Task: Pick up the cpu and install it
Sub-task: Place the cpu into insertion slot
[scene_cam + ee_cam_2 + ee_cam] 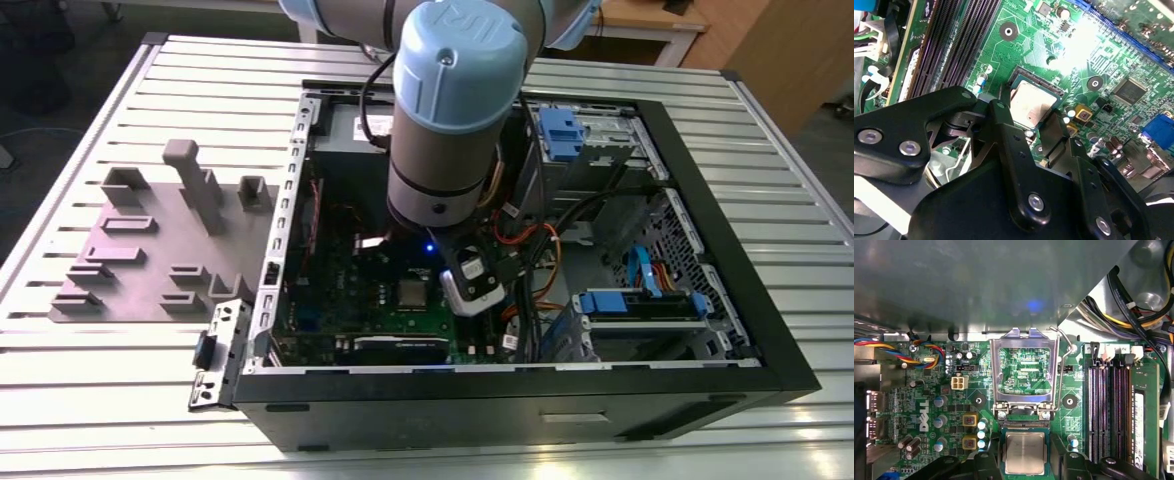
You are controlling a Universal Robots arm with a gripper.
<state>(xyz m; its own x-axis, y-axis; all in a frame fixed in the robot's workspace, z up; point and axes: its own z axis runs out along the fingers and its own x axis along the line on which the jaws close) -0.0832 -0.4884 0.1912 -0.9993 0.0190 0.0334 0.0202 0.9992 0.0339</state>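
Grey tray at the table's edge on the exterior view's left, open case, arm inside it, gripper with fingers apart either side of the cpu, cpu flat in the socket, frame upright beside it

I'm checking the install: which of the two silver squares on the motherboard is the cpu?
The cpu is the solid one lying flat; the socket frame beside it stands open, the motherboard showing through its middle.

My arm reaches down over the cpu; my gripper hangs spread, one finger on each side.
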